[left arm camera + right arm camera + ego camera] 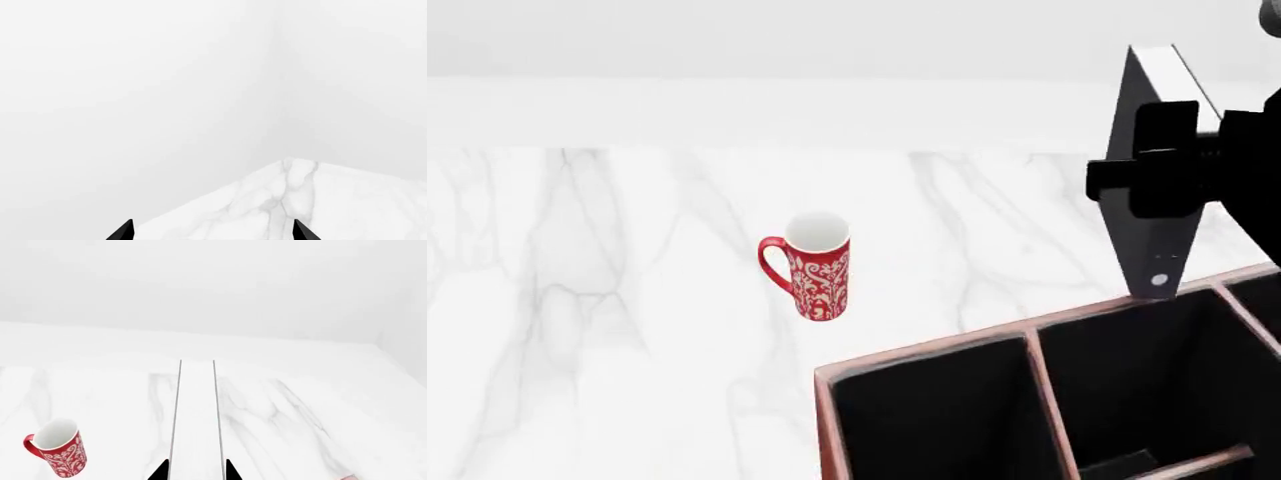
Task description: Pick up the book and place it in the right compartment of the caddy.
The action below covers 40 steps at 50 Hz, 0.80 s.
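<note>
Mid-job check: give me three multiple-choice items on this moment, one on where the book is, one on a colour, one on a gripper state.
1. Where is the book?
A. flat on the table
B. held upright above the caddy's far rim
C. inside the mug

2. What colour is the mug?
A. red with white pattern
B. plain blue
C. green

3. What is the right gripper doing?
A. open, empty
B. shut on the book
C. out of view

B: its lower corner hangs over the rim.
A: red patterned outside, white inside.
B: fingers flank the page edges.
</note>
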{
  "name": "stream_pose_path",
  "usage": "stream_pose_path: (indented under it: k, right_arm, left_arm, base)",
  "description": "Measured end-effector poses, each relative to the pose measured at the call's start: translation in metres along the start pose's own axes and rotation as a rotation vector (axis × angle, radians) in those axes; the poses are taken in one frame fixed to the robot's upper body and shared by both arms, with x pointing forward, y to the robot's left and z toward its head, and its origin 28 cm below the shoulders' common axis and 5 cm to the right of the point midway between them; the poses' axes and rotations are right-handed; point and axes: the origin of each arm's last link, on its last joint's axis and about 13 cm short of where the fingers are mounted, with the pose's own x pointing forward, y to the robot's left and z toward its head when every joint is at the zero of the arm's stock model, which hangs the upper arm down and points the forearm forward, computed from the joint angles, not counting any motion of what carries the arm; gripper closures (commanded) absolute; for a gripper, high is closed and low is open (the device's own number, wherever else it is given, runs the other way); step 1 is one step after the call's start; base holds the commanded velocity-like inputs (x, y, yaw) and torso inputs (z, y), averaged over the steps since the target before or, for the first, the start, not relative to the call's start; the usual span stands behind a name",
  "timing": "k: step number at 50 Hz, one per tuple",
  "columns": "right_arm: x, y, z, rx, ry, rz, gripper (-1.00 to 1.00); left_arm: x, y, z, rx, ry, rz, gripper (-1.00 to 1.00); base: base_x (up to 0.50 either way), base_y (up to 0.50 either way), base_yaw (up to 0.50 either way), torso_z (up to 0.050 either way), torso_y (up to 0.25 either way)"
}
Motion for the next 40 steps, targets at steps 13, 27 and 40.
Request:
stream_pose_path:
  k: [13, 27, 40]
  right_arm:
    - [0.004, -0.027, -0.007, 0.04, 0.02, -0.141, 1.0]
    - [0.005, -0.043, 0.001, 0.058, 0.027, -0.235, 1.0]
    - [0.0, -0.05, 0.008, 0.049, 0.035, -0.281, 1.0]
  left_arm:
    - [0.0, -0.002, -0.001, 0.001, 0.002, -0.004, -1.0]
    - [0.001, -0.004, -0.003, 0.001, 0.006, -0.009, -1.0]
    - [0.001, -0.005, -0.005, 0.002, 0.012, -0.012, -1.0]
  base:
    - [0.0, 0.0, 0.0, 0.0, 0.002]
    - [0.0, 0.0, 0.0, 0.0, 0.001]
    - [0.0, 0.0, 0.0, 0.001, 0.002]
